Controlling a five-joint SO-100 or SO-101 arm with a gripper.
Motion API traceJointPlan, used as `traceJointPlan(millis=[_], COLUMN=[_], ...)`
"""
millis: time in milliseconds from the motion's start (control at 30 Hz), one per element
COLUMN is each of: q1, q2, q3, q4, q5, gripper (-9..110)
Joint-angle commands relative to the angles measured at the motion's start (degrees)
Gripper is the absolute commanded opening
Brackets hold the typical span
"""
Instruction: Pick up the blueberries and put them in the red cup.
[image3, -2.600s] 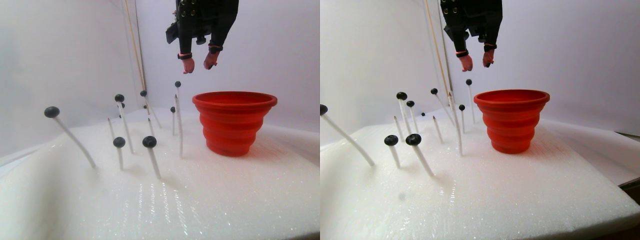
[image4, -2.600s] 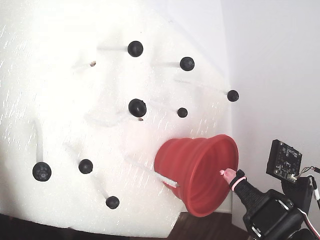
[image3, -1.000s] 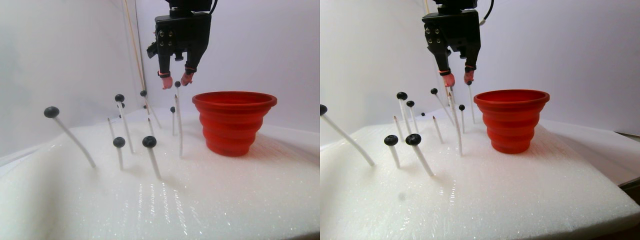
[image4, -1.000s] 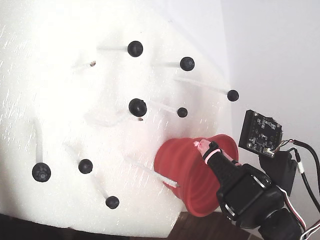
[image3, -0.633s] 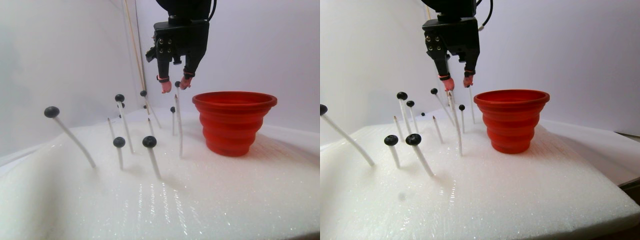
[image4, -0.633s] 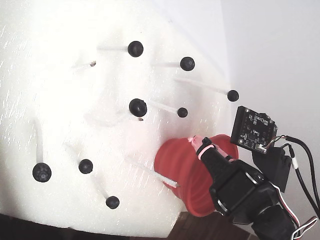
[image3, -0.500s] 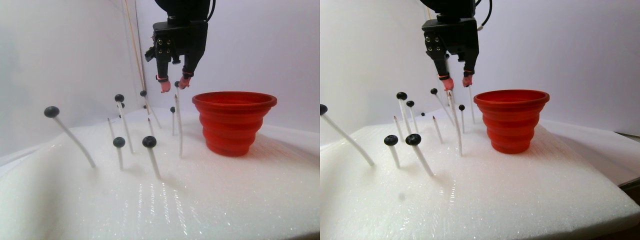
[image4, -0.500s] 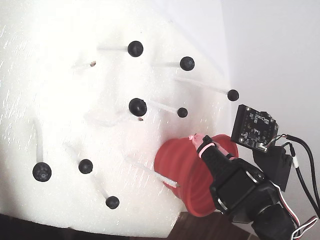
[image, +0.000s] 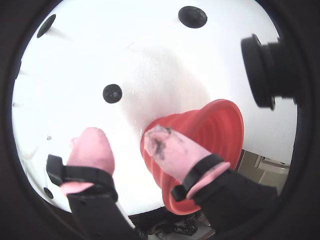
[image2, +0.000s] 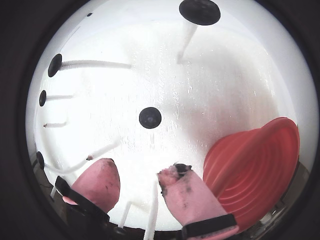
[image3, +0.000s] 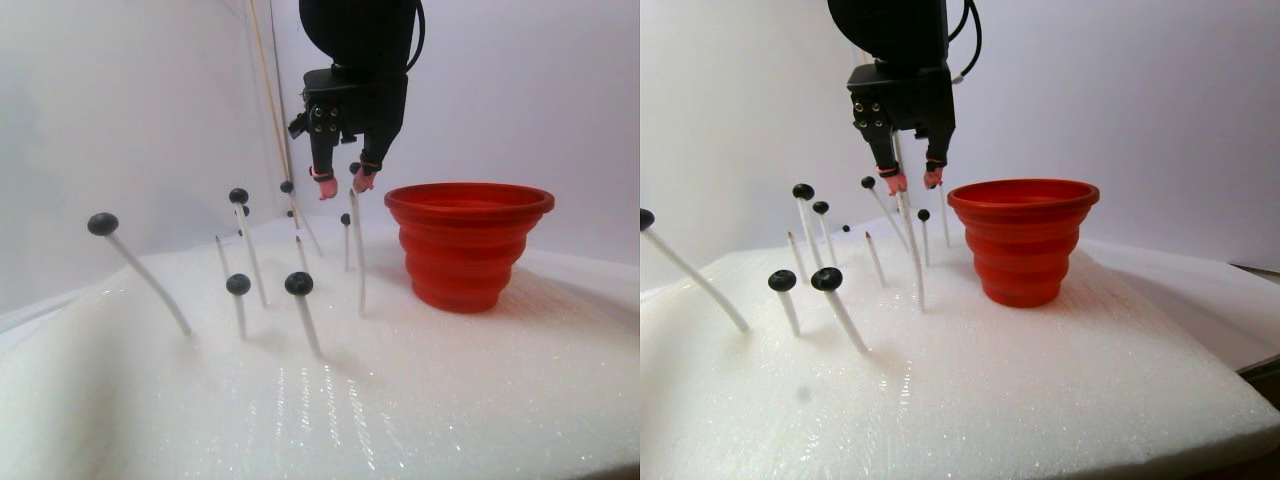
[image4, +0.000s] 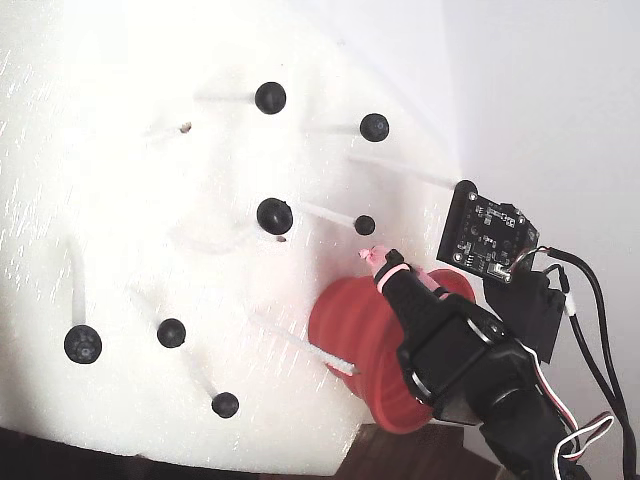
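Now, step in hand: judged from the frames, an approach to one blueberry on a stick, before any grasp.
Gripper: the gripper (image2: 138, 184) fills the lower part of both wrist views, its pink fingertips (image2: 102, 180) parted with a clear gap between them and nothing held.
Target berry: the nearest blueberry (image2: 150, 117) sits in the middle of a wrist view, just above the gap between the tips and not yet touched; it looks like the likely pick.
Red cup: the red cup (image2: 260, 165) stands at the lower right of that wrist view, close beside the right-hand fingertip; in the stereo pair view the red cup sits right of centre in each half, just right of the gripper.
Other berries: more blueberries (image4: 275, 215) stand on thin white sticks (image3: 149, 283) across the white foam sheet (image3: 420, 400), toward the left and upper part of the fixed view, well apart from the cup.
How to do it well: keep the tips parted, centre the berry in the gap, close on the ball itself and not the stick, then lift along the stick's axis.
Risk: the sticks look thin and tilted, so a sideways nudge may bend one away; the cup rim is near enough to bump.
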Motion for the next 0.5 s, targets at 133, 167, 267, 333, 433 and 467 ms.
traceJointPlan(millis=[133,167,267,333,433,467], q1=[-0.35,-0.35,-0.35,-0.35,-0.35,-0.35], q2=[-1.23,-1.67,-2.64,-3.08,-3.69,-4.04], q3=[-6.24,-6.42,-6.94,-7.21,-7.47,-7.56], q4=[-3.08,-3.34,-3.87,-3.96,-4.39,-4.92], q5=[1.23,1.23,1.23,1.32,1.41,1.41], gripper=[16,16,16,16,17,17])
